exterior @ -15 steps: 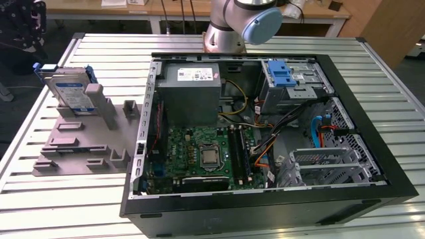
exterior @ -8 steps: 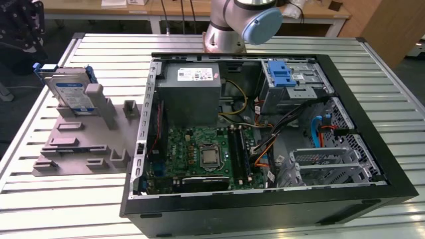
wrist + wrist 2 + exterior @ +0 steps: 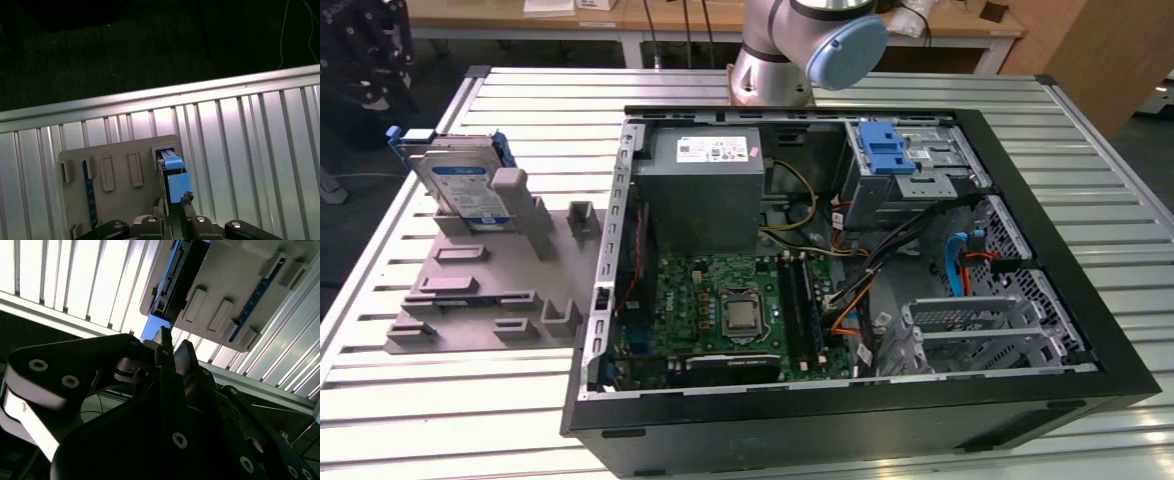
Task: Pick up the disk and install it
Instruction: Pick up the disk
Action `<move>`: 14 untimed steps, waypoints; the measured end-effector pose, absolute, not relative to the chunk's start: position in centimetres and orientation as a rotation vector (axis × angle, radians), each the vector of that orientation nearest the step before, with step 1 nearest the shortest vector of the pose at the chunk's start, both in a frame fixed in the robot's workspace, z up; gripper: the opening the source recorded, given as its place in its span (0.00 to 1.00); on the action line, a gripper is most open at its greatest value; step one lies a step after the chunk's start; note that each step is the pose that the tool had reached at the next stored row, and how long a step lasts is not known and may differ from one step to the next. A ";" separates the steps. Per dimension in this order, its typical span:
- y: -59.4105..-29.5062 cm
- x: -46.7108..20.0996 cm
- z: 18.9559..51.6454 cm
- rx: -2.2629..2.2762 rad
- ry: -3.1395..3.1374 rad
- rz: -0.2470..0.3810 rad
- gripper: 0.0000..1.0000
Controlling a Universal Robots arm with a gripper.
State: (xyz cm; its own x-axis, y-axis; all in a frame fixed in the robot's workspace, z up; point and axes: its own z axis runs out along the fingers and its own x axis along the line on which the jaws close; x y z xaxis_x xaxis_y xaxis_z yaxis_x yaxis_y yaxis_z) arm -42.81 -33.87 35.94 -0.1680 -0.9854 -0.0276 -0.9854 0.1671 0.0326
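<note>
One disk (image 3: pixel 460 183) upright in grey holder (image 3: pixel 494 295) beside computer case (image 3: pixel 854 430); gripper (image 3: pixel 173 200) hovering above, nearly closed.

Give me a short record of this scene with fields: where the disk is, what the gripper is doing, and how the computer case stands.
disk: standing on edge in the grey holder, at the exterior view's left of the case
gripper: lined up with the disk's blue frame in the first wrist view, jaws only slightly apart, holding nothing
computer case: side open, lying on the slatted table
task state: disk not yet picked up
</note>
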 end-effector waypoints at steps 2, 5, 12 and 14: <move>-33.9 -42.8 35.9 -2.032 2.395 0.067 0.35; -33.9 -42.8 35.8 -2.057 2.374 0.067 0.41; -33.8 -42.8 35.3 -2.146 2.294 0.061 0.53; -33.8 -42.9 35.1 -2.148 2.295 0.053 0.53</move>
